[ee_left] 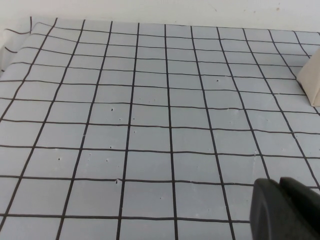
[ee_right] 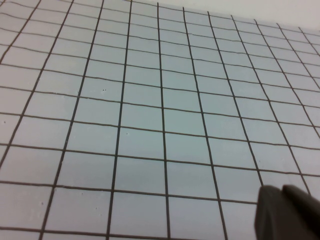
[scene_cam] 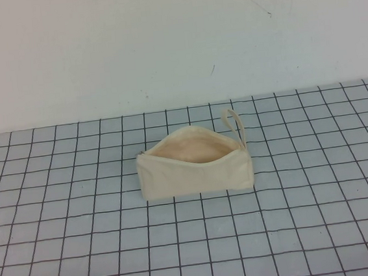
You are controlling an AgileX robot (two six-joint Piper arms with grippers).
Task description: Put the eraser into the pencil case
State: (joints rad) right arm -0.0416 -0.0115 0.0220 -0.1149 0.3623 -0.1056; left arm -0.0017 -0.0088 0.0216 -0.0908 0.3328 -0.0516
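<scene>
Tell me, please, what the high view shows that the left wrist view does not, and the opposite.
Only the high view shows the whole pencil case, its mouth open toward the camera, with the loop strap at its end. No eraser, arm or gripper appears there. Only the left wrist view shows part of the left gripper, low over the mat, and just one corner of the pouch. Both share the grey gridded mat. The right gripper appears only in the right wrist view.

The pencil case is sitting mid-counter, mouth gaping upward, its loop strap lying at its right far end. The left claw and right claw are hovering over bare counter, apart from the case.
</scene>
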